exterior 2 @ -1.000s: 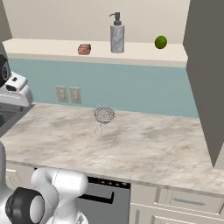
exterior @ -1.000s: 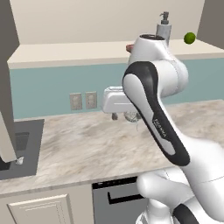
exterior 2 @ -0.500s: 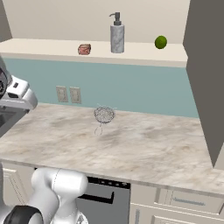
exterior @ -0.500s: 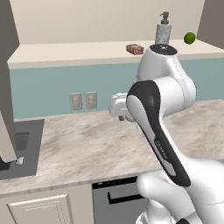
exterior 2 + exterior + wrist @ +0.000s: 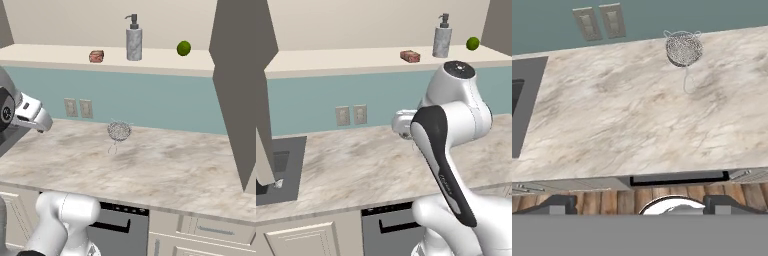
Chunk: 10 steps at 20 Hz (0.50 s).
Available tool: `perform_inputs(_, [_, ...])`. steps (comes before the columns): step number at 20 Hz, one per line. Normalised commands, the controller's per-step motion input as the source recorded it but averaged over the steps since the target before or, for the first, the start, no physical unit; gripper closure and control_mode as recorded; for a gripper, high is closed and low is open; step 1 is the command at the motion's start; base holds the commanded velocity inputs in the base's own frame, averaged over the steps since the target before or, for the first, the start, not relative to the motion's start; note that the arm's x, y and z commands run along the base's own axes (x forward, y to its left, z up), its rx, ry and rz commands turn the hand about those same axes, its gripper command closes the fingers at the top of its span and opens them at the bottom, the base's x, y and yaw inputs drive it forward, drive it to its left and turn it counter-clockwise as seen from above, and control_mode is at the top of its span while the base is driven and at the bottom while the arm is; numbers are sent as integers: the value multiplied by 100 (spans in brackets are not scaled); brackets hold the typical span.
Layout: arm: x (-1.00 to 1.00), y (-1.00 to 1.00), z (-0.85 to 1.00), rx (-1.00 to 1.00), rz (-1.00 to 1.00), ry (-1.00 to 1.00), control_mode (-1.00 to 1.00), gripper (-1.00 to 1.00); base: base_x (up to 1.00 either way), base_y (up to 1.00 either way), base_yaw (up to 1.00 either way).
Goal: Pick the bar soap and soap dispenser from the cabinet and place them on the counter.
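Above the marbled counter [image 5: 627, 125], the gripper [image 5: 639, 204] hung with its jaws spread wide and nothing between them, looking down on bare stone, a wire-mesh strainer [image 5: 683, 49] and the edge of the sink [image 5: 524, 100]. On the cabinet [image 5: 165, 60] shelf, well above the hand, the bar soap [image 5: 96, 56] lay near the soap dispenser [image 5: 133, 40], a lime [image 5: 184, 48] farther along. By this showing neither item had been moved; both pickups remained.
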Motion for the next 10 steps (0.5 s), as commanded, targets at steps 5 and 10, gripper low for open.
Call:
perform_inputs(5, [5,-32,21,0,-5,-2,-100,-100,0,0,0])
perform_inputs(10, [6,-30,22,0,-5,-3,-100,-100,0,0,0])
